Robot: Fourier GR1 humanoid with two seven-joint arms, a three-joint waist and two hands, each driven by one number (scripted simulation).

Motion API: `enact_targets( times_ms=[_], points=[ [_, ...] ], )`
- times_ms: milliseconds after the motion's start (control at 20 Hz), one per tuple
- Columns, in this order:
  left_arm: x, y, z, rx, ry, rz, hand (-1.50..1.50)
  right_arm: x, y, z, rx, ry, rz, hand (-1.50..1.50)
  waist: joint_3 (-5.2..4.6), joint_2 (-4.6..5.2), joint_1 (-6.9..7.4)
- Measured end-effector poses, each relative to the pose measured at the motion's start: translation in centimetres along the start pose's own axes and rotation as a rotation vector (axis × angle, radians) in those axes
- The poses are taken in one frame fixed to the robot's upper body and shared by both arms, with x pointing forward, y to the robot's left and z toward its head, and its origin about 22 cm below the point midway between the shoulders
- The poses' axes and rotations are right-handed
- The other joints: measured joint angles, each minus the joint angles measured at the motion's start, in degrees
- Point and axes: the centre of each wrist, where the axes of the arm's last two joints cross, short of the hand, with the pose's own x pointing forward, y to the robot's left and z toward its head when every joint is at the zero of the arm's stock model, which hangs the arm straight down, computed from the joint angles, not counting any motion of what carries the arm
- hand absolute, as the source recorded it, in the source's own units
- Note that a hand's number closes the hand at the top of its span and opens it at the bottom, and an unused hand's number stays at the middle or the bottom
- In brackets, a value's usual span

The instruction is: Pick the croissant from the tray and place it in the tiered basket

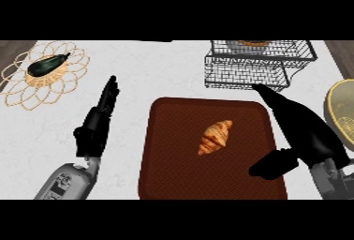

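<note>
Lying near the middle of the brown tray (166, 154), the croissant (216, 137) sits untouched, left of the right hand (304, 136) and apart from it. That hand's fingers (271, 96) stretch straight and wide open, thumb splayed, tips close to the wire tiered basket (256, 65) just beyond them. The left hand (97, 124) rests on the bench (138, 70) beside the tray, fingers straight, holding nothing. Beyond its fingertips, a dark eggplant (47, 64) lies on a woven mat (27, 91).

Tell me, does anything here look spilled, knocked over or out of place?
Nothing stands out. The croissant lies whole on the brown tray, the tiered basket stands upright, and a dark vegetable sits on its woven mat. Both hands, left hand and right hand, are open.
</note>
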Motion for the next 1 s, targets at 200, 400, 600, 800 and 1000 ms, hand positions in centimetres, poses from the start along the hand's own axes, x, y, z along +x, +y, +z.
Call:
enact_targets(
  times_ms=[200,400,600,800,1000],
  points=[
    [0.1,-0.3,-0.1,-0.012,-0.005,0.001,0.0,3.8,0.4,-1.2,0.048,-0.004,0.064,-1.5,0.11,0.05,0.59],
    [0.2,-0.7,-0.3,-0.004,-0.002,0.004,0.0,7.6,1.1,-2.8,0.085,-0.007,0.088,-1.5,0.24,0.06,0.14],
    [-0.1,-0.8,-0.2,0.009,0.006,0.001,0.0,11.1,1.9,-4.0,0.122,-0.01,0.114,-1.5,0.33,-0.05,-0.48],
    [-0.4,-0.5,0.2,0.017,0.013,0.006,0.0,13.3,3.2,-5.5,0.181,0.021,0.136,-1.5,0.39,-0.09,-0.82],
    [-0.4,-0.2,0.1,0.03,0.011,0.002,0.0,14.6,4.1,-6.8,0.234,0.06,0.163,-1.5,0.44,-0.22,-1.62]
  ],
)
